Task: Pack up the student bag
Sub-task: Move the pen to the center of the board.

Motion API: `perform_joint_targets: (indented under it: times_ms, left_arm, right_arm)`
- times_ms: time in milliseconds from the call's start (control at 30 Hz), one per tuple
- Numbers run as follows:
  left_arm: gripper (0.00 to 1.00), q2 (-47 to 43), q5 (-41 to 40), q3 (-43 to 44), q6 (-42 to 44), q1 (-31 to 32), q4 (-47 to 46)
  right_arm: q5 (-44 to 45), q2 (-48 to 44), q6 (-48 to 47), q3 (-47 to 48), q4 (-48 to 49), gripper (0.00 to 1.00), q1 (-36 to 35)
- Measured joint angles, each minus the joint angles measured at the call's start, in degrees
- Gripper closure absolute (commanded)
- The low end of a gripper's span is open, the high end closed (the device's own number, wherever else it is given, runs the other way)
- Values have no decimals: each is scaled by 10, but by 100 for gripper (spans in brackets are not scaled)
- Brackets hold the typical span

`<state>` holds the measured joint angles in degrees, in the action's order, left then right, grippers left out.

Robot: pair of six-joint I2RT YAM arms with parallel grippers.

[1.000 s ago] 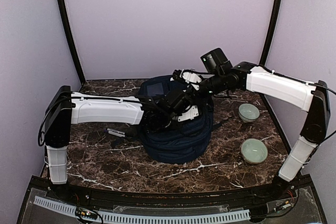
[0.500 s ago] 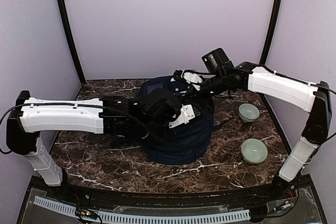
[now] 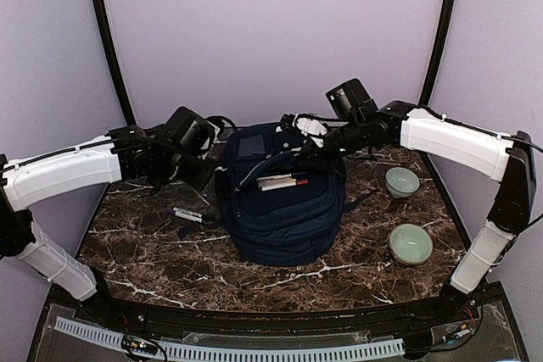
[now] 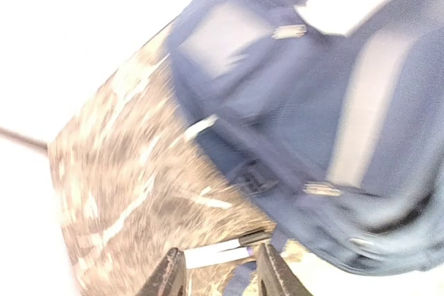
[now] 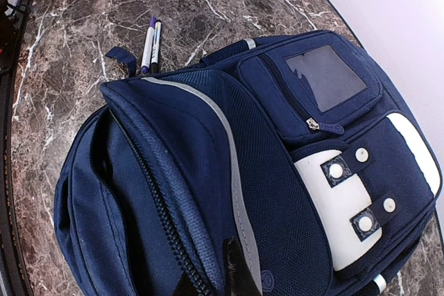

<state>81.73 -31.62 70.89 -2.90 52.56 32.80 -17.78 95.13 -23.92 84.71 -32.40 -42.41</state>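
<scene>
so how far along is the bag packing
Done: white and red pens appear to lie in the open compartment of the student bag. In hand: the right gripper grips the bag, holding it open; the left gripper is open and empty. Left: two loose pens lie on the table beside the bag, and the zipper is undone.

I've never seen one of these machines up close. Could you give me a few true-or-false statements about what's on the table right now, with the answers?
1. Two bowls stand on the table, to the right of the backpack. True.
2. The right gripper pinches the backpack's fabric. True.
3. The left gripper holds a pen. False: its jaws are open and empty, and the pens lie on the table beside the backpack.
4. The bowls are stacked one inside the other. False: they stand apart.
5. The backpack is red. False: it is navy blue.
</scene>
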Motion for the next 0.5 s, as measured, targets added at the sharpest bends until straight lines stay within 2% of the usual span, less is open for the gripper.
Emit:
perform_joint_targets:
  times_ms: [133,300,500]
  left_arm:
    - [68,-5,41,-10,-132,-107,24]
    - [73,-12,135,-84,-290,-216,22]
    - [76,-12,199,-144,-450,-251,11]
  right_arm:
    - [0,0,0,-1,1,100,0]
    - [0,0,0,-3,2,100,0]
    - [0,0,-2,-4,3,100,0]
